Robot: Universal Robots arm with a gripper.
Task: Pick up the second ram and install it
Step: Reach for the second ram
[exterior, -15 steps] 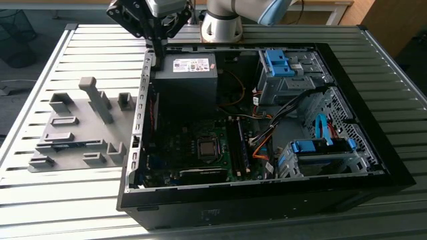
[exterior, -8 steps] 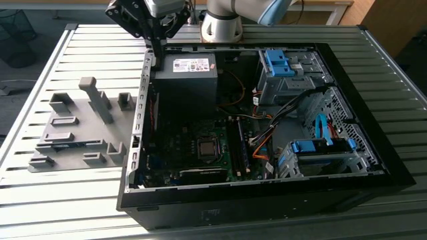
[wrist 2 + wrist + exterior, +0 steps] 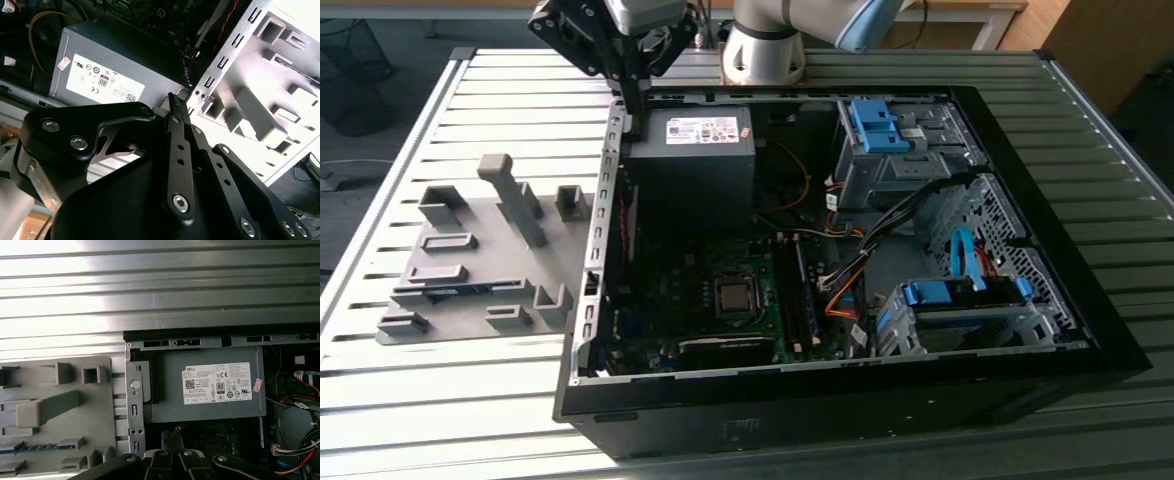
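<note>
A robot arm's gripper [image 3: 635,100] hangs over the rear corner of an open desktop computer case [image 3: 854,405], its two dark fingers pressed together with nothing between them. In both wrist views the fingertips [image 3: 173,102] meet in a narrow point above the edge of the grey power supply [image 3: 100,65], close to the perforated metal back wall of the case. The first wrist view sets the gripper [image 3: 172,437] just below the power supply [image 3: 210,400] and its white label.

The second ram [image 3: 454,291], a thin blue-green stick, lies flat in a slot of the grey holding fixture [image 3: 480,230] on the slatted metal counter [image 3: 520,80], at the exterior view's left of the case and well apart from the gripper. In the first wrist view the second ram [image 3: 37,446] shows as a row of bluish chips in a low groove of the fixture [image 3: 100,405], beside a tall slanted post.

Inside the case, the motherboard lies exposed with its processor socket [image 3: 738,295] near the middle, long dark memory slots [image 3: 798,295] just to the exterior view's right of it, and orange and red cables running toward two blue drive brackets [image 3: 874,125]. The arm's pale base [image 3: 767,50] stands on the counter behind the case.
</note>
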